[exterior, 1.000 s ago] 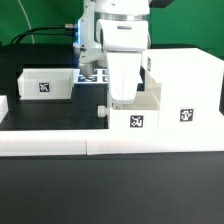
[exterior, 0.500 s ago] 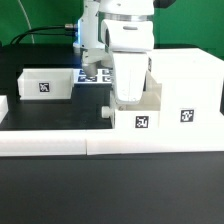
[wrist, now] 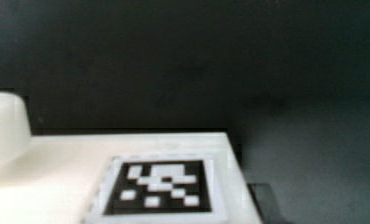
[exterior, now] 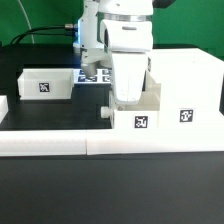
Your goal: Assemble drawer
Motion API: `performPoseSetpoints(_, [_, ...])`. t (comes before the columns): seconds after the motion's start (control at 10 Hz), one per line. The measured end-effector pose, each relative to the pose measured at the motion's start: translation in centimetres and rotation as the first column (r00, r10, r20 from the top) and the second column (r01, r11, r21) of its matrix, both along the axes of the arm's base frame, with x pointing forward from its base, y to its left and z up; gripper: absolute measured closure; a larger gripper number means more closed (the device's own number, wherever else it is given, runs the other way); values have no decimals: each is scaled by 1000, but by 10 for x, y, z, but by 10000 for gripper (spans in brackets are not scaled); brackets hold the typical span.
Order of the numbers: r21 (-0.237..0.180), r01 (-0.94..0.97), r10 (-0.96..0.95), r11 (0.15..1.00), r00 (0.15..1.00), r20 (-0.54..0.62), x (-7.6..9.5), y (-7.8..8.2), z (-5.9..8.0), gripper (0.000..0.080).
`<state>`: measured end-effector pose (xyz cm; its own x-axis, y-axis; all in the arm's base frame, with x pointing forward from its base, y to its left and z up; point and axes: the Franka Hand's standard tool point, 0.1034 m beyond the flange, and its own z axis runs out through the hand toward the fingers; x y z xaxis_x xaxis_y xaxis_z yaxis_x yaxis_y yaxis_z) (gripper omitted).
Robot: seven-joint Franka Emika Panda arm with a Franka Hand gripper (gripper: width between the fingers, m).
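Observation:
The tall white drawer housing (exterior: 185,80) stands at the exterior view's right, with a tag on its front. A small white tray (exterior: 133,120) with a tag and a knob (exterior: 103,111) sits against the housing's left side. My gripper (exterior: 125,98) reaches straight down into this tray, and its fingertips are hidden behind the tray wall. It appears shut on the tray. A second tagged tray (exterior: 47,83) lies at the exterior view's left, apart from the gripper. The wrist view shows a white face with a tag (wrist: 164,186) and a rounded white part (wrist: 1,130); no fingers show.
Long low white border strips (exterior: 100,146) run along the front edge of the black table. The marker board (exterior: 95,75) lies behind the gripper between the two trays. A green backdrop and cables show behind the arm.
The gripper and the small tray shifted slightly toward the exterior view's right, closer to the housing, between one second and half a second ago. Nothing has visibly moved since.

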<state>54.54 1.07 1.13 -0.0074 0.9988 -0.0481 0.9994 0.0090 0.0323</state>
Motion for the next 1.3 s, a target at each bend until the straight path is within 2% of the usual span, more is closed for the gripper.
performPoseSetpoints(0.1, [2, 15, -15, 1000, 1000, -1, 0, 5, 0, 757])
performPoseSetpoints(0.7, [-5, 33, -33, 999, 999, -25, 1, 4, 0, 752])
performPoseSetpoints(0.9, [-4, 73, -73, 997, 997, -14, 4, 6, 5, 393])
performPoseSetpoints(1.0, [-5, 77, -77, 997, 997, -15, 4, 7, 8, 258])
performPoseSetpoints(1.1, [-6, 76, -76, 997, 997, -19, 5, 9, 14, 258])
performPoseSetpoints(1.2, [-9, 75, -75, 997, 997, -25, 5, 10, 22, 172])
performPoseSetpoints(1.3, [-13, 78, -78, 997, 997, -26, 6, 8, 30, 157])
